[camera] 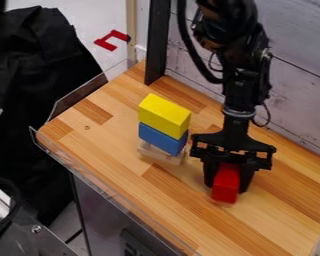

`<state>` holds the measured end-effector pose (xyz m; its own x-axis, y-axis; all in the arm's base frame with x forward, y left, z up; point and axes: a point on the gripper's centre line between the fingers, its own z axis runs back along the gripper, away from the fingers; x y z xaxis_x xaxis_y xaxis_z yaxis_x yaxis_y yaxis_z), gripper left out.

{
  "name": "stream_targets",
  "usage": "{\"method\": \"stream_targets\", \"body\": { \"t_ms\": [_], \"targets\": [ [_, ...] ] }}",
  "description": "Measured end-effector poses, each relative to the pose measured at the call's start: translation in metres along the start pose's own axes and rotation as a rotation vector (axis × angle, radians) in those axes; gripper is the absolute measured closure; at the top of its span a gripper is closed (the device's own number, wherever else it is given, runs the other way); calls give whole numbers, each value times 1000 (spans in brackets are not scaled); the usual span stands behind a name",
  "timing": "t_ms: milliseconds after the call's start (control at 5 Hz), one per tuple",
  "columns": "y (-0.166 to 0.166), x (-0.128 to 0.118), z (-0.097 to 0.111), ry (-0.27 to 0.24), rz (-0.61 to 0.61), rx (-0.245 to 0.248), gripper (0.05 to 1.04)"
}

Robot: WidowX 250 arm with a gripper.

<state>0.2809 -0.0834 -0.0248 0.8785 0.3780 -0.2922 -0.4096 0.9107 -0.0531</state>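
Metal equipment (36,237) shows at the near left, beyond which clear edging (112,198) runs along the near edge of the wooden tabletop (276,215). Between that edge and the tabletop's far edge is a red block (227,183), held between the two fingers of the black gripper (225,186), which are closed against its sides and point down. Whether the block's underside touches the wood cannot be made out. Closer to the tabletop's left edge, just beside the gripper but apart from it, stands a stack of three pieces: a pale wooden piece (161,154) at the bottom, a blue block (162,138) on it and a yellow block (164,115) on top. The pale piece sticks out a little from beneath the blue one. At the far left corner, a black post (157,42) rises beside a wall of pale planks (296,95), which lines the far edge. Off the left edge are black cloth (39,85) and, farther away, a red marking (108,40) on the pale floor (76,15).
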Motion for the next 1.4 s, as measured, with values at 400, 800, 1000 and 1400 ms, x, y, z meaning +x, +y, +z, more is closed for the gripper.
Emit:
{"method": "stream_targets", "body": {
  "t_ms": [400,800,1000,1400],
  "targets": [
    [-2,4,-3,39,3,152,482],
    [-10,-1,-5,50,-33,173,482],
    [-13,0,-5,49,-46,152,482],
    [-11,-3,-9,53,-38,103,417]
  ]
}}
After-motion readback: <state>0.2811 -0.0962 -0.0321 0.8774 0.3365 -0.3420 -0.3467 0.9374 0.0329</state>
